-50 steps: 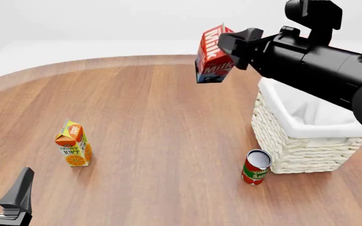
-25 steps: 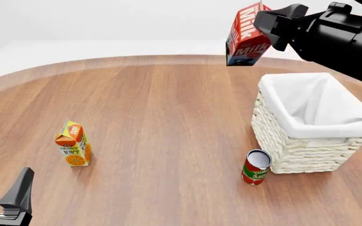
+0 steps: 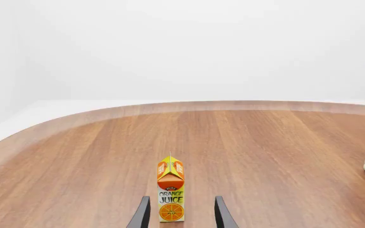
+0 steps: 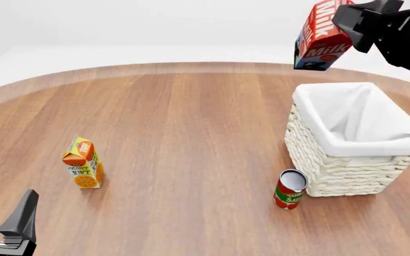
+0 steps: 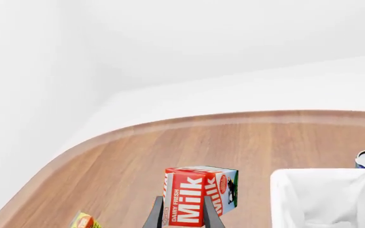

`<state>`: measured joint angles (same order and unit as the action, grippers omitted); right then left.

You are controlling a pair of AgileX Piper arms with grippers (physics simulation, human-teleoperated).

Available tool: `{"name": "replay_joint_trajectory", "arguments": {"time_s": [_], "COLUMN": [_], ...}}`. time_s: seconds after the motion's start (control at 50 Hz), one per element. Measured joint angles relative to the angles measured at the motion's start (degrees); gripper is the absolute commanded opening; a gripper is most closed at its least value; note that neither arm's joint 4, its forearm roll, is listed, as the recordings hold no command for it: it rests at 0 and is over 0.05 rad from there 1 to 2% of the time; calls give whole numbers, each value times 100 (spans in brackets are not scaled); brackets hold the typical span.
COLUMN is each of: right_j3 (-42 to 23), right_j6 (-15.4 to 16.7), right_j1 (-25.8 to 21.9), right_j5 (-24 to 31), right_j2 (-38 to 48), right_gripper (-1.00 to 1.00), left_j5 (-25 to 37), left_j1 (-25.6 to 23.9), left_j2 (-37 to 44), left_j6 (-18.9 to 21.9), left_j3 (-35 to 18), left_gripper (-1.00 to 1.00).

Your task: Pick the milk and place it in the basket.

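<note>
Since half a second ago the milk has travelled rightward and a little higher with the right gripper, and the juice carton, tomato can and basket have not shifted.

At the near left of the front view, the left gripper sits low over the bench with its fingers spread and nothing between them. In the left wrist view the two fingertips frame the orange juice carton, which stands upright beyond them, apart from both. In the front view that carton stands alone on the left half of the bench, with bare wood all around it and the curved far edge well behind.

Right of centre, the red tomato can stands upright just beside the basket's near left corner. The basket is open-topped, its white cloth lining folded over the wicker rim.

At the upper right, the milk hangs in the air, tilted, red top and white lettering outward, blue-and-white base lowest, above and behind the basket's far left corner. The right gripper is clamped on it; the right wrist view shows both fingers pressed against the carton.

Counted: one milk carton, one juice carton, two cans, one basket.
</note>
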<state>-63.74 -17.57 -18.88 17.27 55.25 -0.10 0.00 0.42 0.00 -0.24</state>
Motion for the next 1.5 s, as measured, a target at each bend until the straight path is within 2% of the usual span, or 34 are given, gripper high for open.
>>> {"name": "replay_joint_trajectory", "arguments": {"time_s": [0.36, 0.74, 1.0, 1.5], "right_j3": [312, 644, 779, 898], "right_j6": [-9, -12, 13, 117], "right_j1": [621, 1175, 1458, 1818], "right_j5": [-57, -503, -703, -757], "right_j2": [-225, 76, 317, 561], "right_gripper": [-100, -100, -100, -100], "left_j5": [0, 0, 0, 0], "left_j1": [0, 0, 0, 0], "left_j2": [0, 0, 0, 0], "left_j6": [0, 0, 0, 0], "left_j3": [0, 0, 0, 0], "left_gripper": [100, 100, 100, 100]}}
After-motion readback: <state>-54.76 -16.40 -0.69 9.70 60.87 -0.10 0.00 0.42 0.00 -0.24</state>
